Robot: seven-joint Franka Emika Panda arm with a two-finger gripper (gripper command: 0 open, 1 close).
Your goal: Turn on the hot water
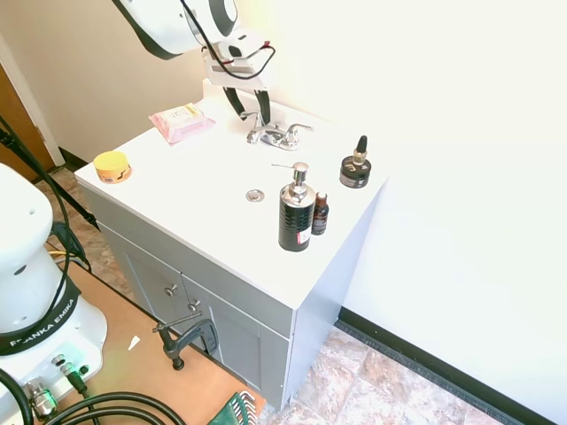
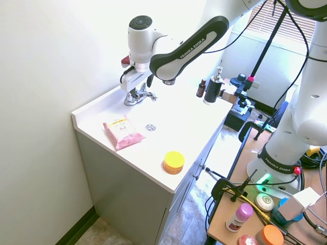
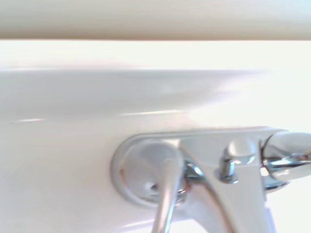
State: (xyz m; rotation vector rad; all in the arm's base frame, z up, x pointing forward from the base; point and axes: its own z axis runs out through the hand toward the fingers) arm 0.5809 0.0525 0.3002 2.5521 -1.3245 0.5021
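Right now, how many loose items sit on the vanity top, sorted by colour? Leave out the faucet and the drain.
Pink: 1, wipes pack
Yellow: 1, round tin
Black: 2, soap pump bottle and low round jar with a dropper top
Brown: 1, small bottle beside the pump bottle
Total: 5

Grey vanity cabinet, tiled floor, cream walls.
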